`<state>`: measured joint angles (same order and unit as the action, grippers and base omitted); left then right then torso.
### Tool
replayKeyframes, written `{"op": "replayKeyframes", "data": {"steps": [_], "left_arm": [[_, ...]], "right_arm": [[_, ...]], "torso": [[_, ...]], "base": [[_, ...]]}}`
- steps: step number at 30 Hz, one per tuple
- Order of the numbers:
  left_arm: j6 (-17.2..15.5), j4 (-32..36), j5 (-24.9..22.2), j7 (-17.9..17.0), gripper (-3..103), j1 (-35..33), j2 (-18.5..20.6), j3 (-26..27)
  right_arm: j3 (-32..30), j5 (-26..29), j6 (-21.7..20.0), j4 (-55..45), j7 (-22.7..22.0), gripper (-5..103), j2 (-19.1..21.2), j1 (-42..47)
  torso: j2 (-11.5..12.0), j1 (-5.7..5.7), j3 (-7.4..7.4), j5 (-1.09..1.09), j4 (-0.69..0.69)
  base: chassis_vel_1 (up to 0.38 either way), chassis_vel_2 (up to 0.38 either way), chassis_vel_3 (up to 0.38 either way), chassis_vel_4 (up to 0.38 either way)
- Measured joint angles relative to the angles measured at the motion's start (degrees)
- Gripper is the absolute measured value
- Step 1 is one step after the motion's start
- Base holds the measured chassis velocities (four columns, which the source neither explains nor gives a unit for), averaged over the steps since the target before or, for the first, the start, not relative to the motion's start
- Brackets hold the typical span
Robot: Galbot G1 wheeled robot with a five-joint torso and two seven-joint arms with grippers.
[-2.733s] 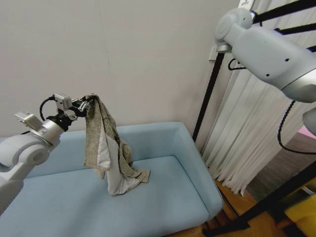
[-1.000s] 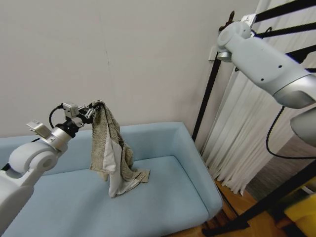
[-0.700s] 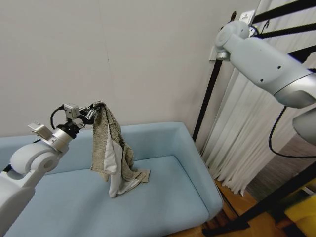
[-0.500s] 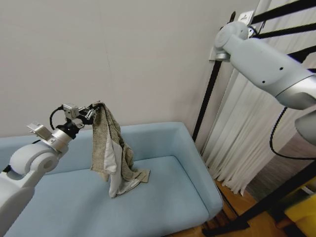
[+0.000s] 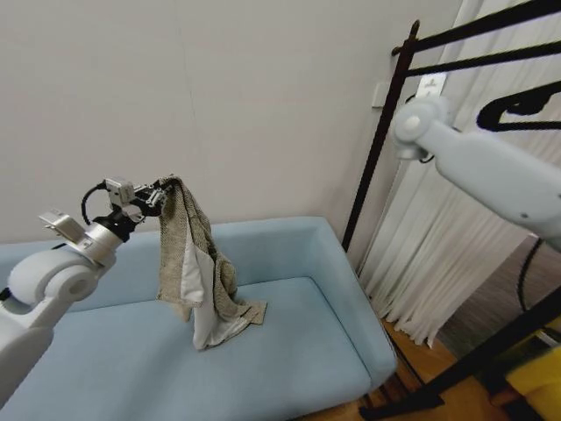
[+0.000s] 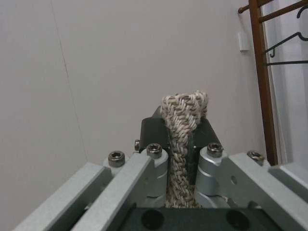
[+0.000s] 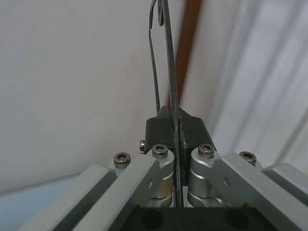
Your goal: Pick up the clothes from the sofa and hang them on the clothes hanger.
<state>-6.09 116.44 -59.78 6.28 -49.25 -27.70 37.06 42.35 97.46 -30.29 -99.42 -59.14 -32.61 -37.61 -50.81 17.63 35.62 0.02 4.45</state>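
left gripper (image 5: 151,195): clamped on top fold of knitted garment (image 5: 186,263), hung above sofa (image 5: 298,351), hem touching seat | right gripper (image 7: 175,126): pinched on thin wire, probably the hanger (image 7: 168,57), near rack (image 5: 377,149) | do well: lift until hem clears seat, carry slowly toward hanger, hold grip firm, avoid snagging on rack post

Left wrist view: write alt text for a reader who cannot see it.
The left gripper is shut on a fold of beige knitted garment that stands up between its pads. Behind is a pale wall, with a brown rack post and a black hanger off to one side.
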Motion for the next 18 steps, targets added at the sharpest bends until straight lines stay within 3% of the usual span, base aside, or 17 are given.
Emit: {"op": "replayKeyframes", "data": {"steps": [3, 5, 6, 7, 9, 10, 15, 16, 18], "left_arm": [[0.7, -1.4, -3.4, 1.8, 7, -0.1, 2.3, 0.3], [0.8, -2.0, -6.6, 2.6, 7, -0.3, 3.7, 0.1], [0.8, -2.0, -6.6, 2.6, 7, -0.3, 3.7, 0.1], [0.8, -2.7, -8.1, 3.3, 7, -0.4, 4.6, -0.2], [0.8, -4.0, -9.1, 4.7, 7, -0.3, 6.0, -0.6], [0.8, -4.0, -9.1, 4.7, 7, -0.3, 6.0, -0.6], [0.0, -7.6, -12.9, 7.4, 7, 0.3, 10.2, -0.9], [0.0, -7.6, -12.9, 7.4, 7, 0.3, 10.2, -0.9], [-0.1, -8.3, -13.3, 8.0, 7, 0.3, 11.6, -0.9]], "right_arm": [[-3.4, -0.6, 0.7, -10.9, 15.0, 2, 8.7, 4.4], [-9.5, -1.3, 2.0, -16.2, 25.8, 2, 14.1, 10.0], [-9.5, -1.3, 2.0, -16.2, 25.8, 2, 14.1, 10.0], [-15.0, -2.6, 2.9, -19.5, 31.1, 2, 16.3, 16.0], [-21.1, -4.0, 4.1, -23.4, 36.1, 2, 18.1, 24.8], [-21.1, -4.0, 4.1, -23.4, 36.1, 2, 18.1, 24.8], [-24.9, -9.7, 9.6, -30.3, 55.3, 2, 21.0, 36.8], [-24.9, -9.7, 9.6, -30.3, 55.3, 2, 21.0, 36.8], [-24.8, -10.2, 10.5, -31.9, 59.7, 2, 20.7, 38.1]], "torso": [[0.0, -0.01, -0.01, -0.02, 0.0], [0.0, -0.01, -0.01, -0.01, 0.04], [0.0, -0.01, -0.01, -0.01, 0.04], [0.0, -0.03, -0.04, -0.03, 0.07], [0.0, -0.02, -0.02, 0.0, 0.06], [0.0, -0.02, -0.02, 0.0, 0.06], [0.0, 0.0, 0.0, -0.06, -0.02], [0.0, 0.0, 0.0, -0.06, -0.02], [0.0, -0.01, 0.0, -0.05, 0.01]], "base": [[0.0, 0.0, 0.0, 0.0], [0.0, 0.0, 0.0, 0.0], [0.0, 0.0, 0.0, 0.0], [0.0, 0.0, 0.0, 0.0], [0.0, 0.0, 0.0, 0.0], [0.0, 0.0, 0.0, 0.0], [0.0, 0.0, 0.0, 0.0], [0.0, 0.0, 0.0, 0.0], [0.0, 0.0, 0.0, 0.0]]}}
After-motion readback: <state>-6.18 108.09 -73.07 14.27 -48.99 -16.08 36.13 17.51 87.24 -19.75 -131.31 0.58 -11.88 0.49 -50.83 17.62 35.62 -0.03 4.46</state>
